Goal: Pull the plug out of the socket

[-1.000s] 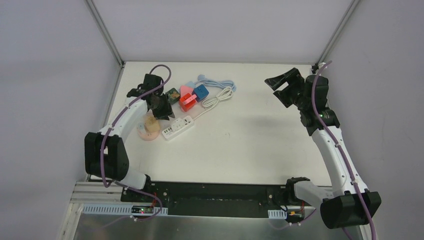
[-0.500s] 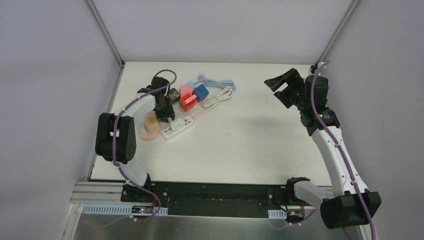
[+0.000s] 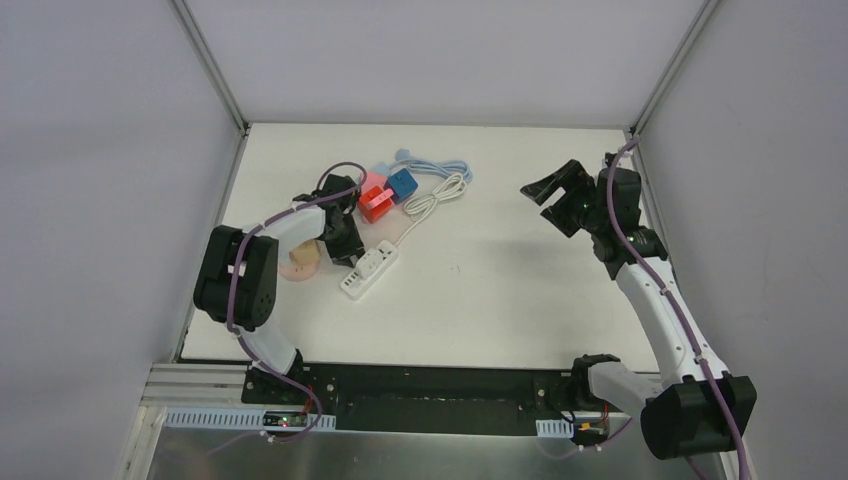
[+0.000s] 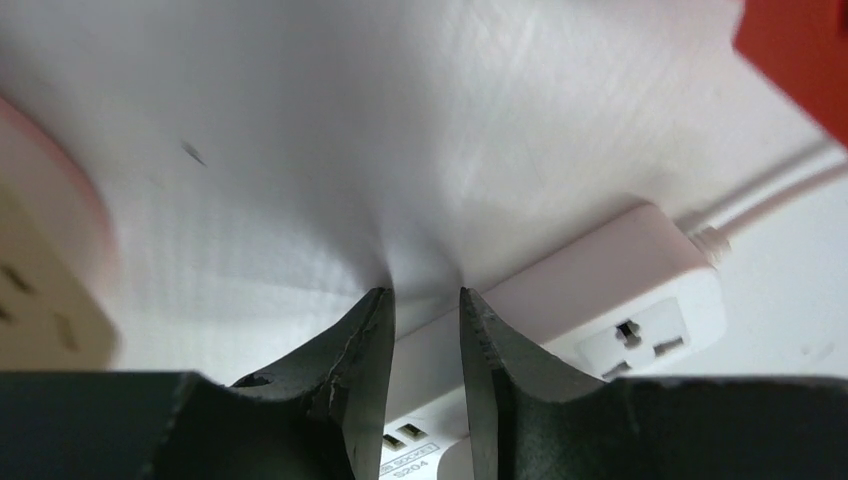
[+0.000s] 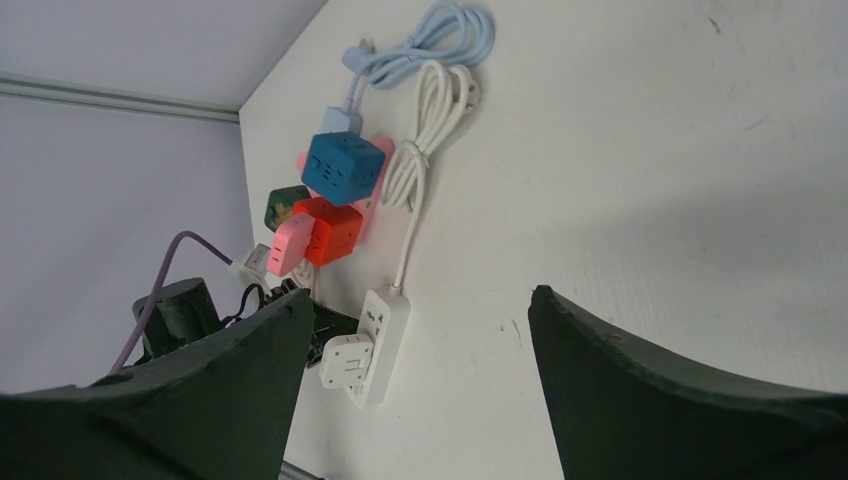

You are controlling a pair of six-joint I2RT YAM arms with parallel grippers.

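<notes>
- pink round thing (image 3: 299,263) sits at the far left, just beside the l arm. not part of the job.
- left gripper (image 3: 347,240) is down at the power strip (image 3: 368,271), on its far-left side. jaws nearly closed, only a narrow slot (image 4: 425,300). the strip's white body shows through the slot. can't tell if they pinch anything or just hover.
- strip's long axis runs diagonal in the top view, near-left to far-right. its cord leaves the far-right end.
- plug (image 5: 345,364) is a white block seated on the strip's middle, seen from the r wrist cam. it lies just beside the l jaws, on their near side.
- key relation imo: the plug has to come up off the strip's face, i.e. perpendicular to the long axis. l arm is by far the nearer one.
- hidden: l wrist cam doesn't show the plug at all, only an empty outlet (image 4: 648,340) and the cord end. the plug is prob below frame or behind the fingers (image 4: 372,350). in the top view the l wrist leaves the plug in sight.
- red cube (image 3: 375,205), blue cube (image 3: 402,183) and the coiled cords (image 3: 437,190) lie beyond the strip, close to its cord end.
- right gripper (image 3: 555,190) is raised, well apart across the table. jaws wide open, holding nothing (image 5: 420,298), facing the strip.
</notes>
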